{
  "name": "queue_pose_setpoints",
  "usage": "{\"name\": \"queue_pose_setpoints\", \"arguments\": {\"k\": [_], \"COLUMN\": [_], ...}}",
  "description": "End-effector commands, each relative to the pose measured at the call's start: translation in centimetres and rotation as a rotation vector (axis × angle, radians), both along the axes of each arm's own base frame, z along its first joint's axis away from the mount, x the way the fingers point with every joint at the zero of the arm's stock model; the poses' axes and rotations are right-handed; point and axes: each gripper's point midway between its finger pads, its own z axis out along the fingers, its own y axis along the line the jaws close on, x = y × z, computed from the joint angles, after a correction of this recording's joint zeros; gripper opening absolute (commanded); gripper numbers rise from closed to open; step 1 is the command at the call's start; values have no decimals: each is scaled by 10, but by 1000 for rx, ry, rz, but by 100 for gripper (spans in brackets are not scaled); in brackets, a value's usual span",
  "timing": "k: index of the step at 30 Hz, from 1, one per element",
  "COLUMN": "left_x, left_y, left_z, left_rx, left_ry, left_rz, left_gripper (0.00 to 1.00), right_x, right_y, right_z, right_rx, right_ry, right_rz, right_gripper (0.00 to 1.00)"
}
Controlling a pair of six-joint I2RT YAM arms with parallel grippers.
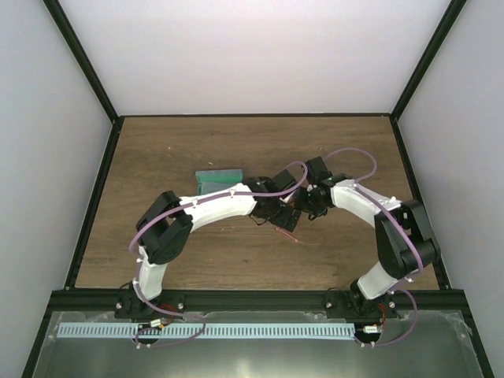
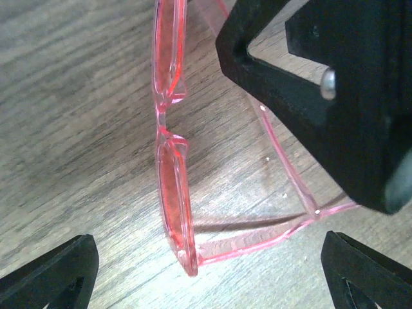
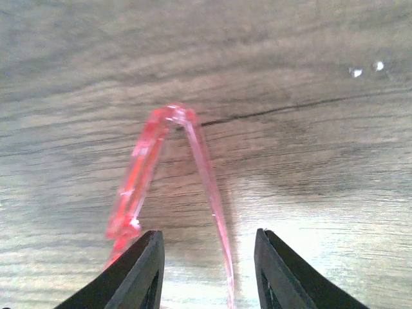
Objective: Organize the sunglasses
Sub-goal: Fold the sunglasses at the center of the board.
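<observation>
The sunglasses (image 2: 172, 174), translucent red with slim arms, rest on the wooden table (image 2: 77, 96); from above they show as a red sliver (image 1: 287, 231) under both wrists. My left gripper (image 2: 209, 277) stands wide open, its fingertips (image 2: 55, 273) on either side of the frame's near corner and touching nothing. My right gripper (image 3: 209, 270) is open too. One slim arm of the sunglasses (image 3: 215, 219) runs between its fingers (image 3: 143, 270) with a gap on each side. In the left wrist view the right gripper's black body (image 2: 328, 90) hangs over the far arm.
A teal oblong case (image 1: 219, 181) lies on the table just behind the left forearm. Black frame rails (image 1: 94, 197) border the table on the left, right and back, with white walls beyond them. The arm bases sit at the near edge.
</observation>
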Motion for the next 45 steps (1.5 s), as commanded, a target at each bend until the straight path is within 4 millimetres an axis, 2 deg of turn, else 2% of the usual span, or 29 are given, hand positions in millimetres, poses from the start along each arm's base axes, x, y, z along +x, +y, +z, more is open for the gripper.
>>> {"name": "queue_pose_setpoints", "arguments": {"k": [1, 4, 7, 13, 20, 24, 38, 45], "left_x": [14, 27, 37, 50, 41, 33, 8, 6], "left_y": [11, 34, 55, 71, 65, 64, 48, 42], "left_z": [25, 24, 15, -5, -29, -39, -62, -61], "left_rx": [-33, -35, -15, 8, 41, 84, 133, 127], "left_ry": [-111, -109, -91, -55, 9, 9, 52, 52], "left_rz": [-5, 65, 112, 140, 76, 47, -9, -19], "left_gripper": [96, 95, 93, 93, 96, 96, 97, 97], "right_x": [13, 9, 2, -10, -28, -35, -29, -28], "right_y": [2, -4, -16, -20, -21, -12, 30, 44], "right_z": [37, 34, 25, 8, -18, -28, -36, -36], "right_rx": [0, -15, -63, -68, -59, -14, 29, 68], "right_ry": [-127, -120, -96, -53, 28, 57, 80, 88], "right_rz": [7, -16, -60, -83, -100, -98, -18, 5], "right_gripper": [40, 39, 31, 21, 13, 12, 11, 11]}}
